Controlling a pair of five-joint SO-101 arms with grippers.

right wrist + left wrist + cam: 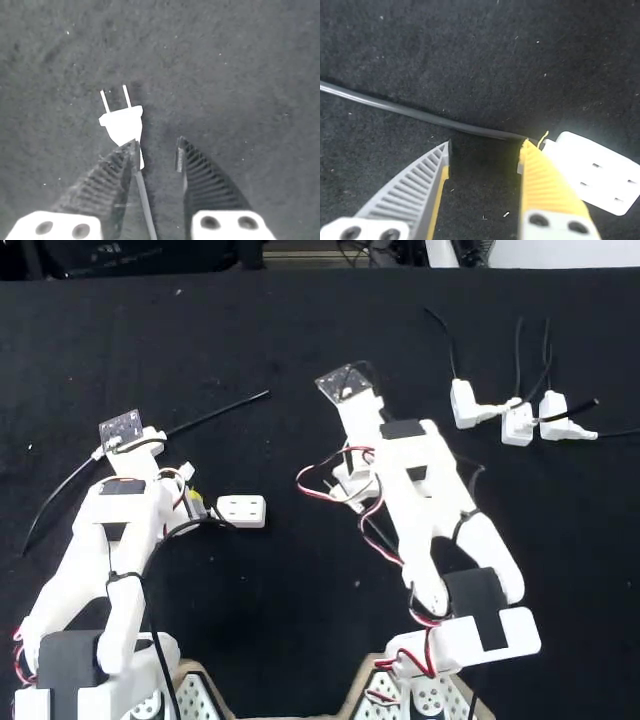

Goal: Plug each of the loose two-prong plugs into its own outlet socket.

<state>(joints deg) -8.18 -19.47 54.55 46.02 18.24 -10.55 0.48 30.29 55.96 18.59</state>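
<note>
Both gape empty: left gripper [486,147] beside the white rectangular outlet block [600,172], perhaps to steady it; right gripper [156,145] beside the white two-prong plug [121,122], poised to grasp.

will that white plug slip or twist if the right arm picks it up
The plug looks small and rigid, so probably light. Its smooth shell may slip slightly. Its thin cord seems floppy and could tug it sideways.

A black cable [395,108] is lying crosswise just ahead of the left claw [485,147]; bare desk [300,330] is lying beyond it.
</note>
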